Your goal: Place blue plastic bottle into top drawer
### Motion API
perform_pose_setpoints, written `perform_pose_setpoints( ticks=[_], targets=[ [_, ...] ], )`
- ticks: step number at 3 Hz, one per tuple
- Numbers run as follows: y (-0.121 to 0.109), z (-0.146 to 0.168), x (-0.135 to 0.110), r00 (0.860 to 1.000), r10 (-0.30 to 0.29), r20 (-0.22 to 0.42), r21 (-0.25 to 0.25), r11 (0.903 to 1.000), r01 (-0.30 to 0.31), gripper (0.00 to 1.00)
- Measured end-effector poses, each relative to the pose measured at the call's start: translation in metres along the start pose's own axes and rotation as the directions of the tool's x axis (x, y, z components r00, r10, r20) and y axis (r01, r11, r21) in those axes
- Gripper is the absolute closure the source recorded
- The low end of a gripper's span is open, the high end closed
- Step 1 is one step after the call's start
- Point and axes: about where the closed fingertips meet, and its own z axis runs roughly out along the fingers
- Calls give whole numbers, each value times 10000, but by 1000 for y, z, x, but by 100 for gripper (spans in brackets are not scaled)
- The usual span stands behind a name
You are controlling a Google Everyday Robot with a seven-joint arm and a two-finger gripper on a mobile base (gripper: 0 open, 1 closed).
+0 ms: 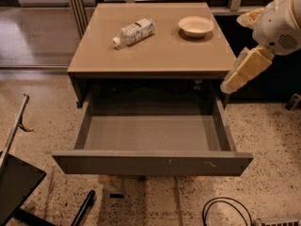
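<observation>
The blue plastic bottle (134, 31) lies on its side on the tan table top (155, 55), white cap toward the front left. The top drawer (151, 163) is pulled out wide open and its grey inside is empty. My gripper (229, 85) hangs at the table's right edge, well above the table top, well to the right of the bottle, with the white arm above it.
A white round bowl (196, 26) stands on the table top at the back right. A black cable (225, 212) loops on the speckled floor at the front right. Dark equipment (19, 187) sits at the front left.
</observation>
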Motion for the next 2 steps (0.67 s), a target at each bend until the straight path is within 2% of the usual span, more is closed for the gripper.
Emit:
perform_pose_setpoints(
  ticks=[1, 2],
  targets=[
    [-39, 26, -31, 9911, -560, 1209, 268, 9982, 531, 0],
    [-71, 58, -69, 9733, -1073, 2029, 329, 9942, 1028, 0]
  ],
)
